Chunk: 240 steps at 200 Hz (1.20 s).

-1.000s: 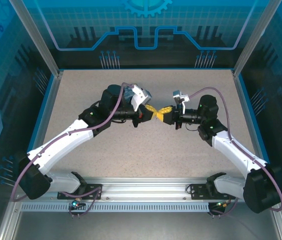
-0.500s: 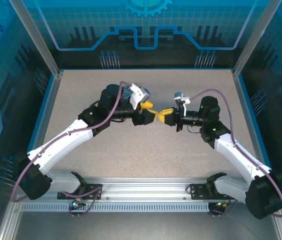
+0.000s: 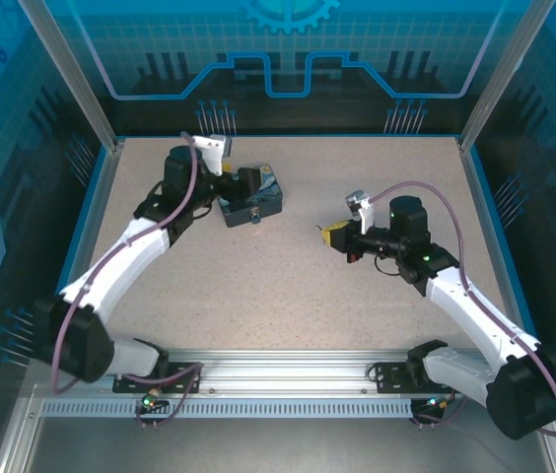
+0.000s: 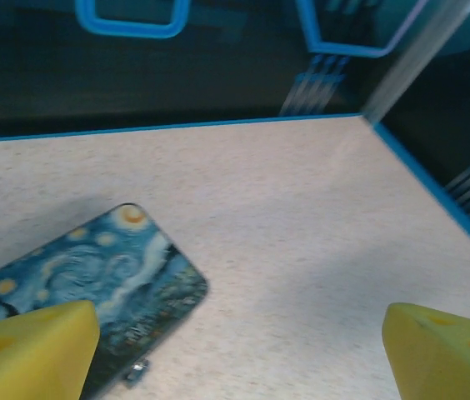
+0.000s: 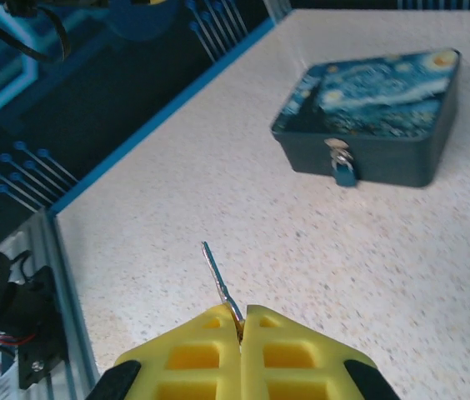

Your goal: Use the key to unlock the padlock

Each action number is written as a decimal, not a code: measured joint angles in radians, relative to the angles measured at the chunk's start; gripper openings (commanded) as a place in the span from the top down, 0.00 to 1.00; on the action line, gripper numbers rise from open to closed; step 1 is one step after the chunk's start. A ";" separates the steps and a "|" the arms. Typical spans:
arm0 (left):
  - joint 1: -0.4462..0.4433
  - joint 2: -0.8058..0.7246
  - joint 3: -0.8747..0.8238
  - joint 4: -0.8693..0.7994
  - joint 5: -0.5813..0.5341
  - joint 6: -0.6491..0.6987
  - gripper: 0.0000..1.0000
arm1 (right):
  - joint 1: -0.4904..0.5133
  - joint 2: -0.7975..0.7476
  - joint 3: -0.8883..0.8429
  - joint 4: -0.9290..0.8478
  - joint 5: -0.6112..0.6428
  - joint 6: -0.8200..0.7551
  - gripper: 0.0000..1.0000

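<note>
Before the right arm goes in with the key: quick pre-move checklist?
1. Key held in right gripper: ok, pinched between shut fingers, blade sticking out.
2. Padlock in the right wrist view: ok, hanging on the tin's front latch.
3. Keyhole facing the key: cannot tell, too small.
4. Tin braced by left gripper: not ok, fingers open, clamping nothing.
5. Path over the table between key and padlock: ok, nothing lies between.

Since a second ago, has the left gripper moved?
Yes. The left gripper swung from the middle of the table toward the far-left post, now at the tin.
</note>
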 measured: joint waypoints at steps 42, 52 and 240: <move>0.026 0.363 0.296 -0.089 -0.082 0.027 0.01 | 0.000 0.000 -0.016 -0.050 0.078 -0.002 1.00; 0.031 0.441 0.374 -0.116 -0.088 0.028 0.01 | 0.000 -0.003 -0.027 -0.056 0.090 -0.002 1.00; 0.032 1.060 1.048 -0.451 0.089 0.149 0.29 | -0.002 -0.044 -0.070 -0.080 0.141 0.003 1.00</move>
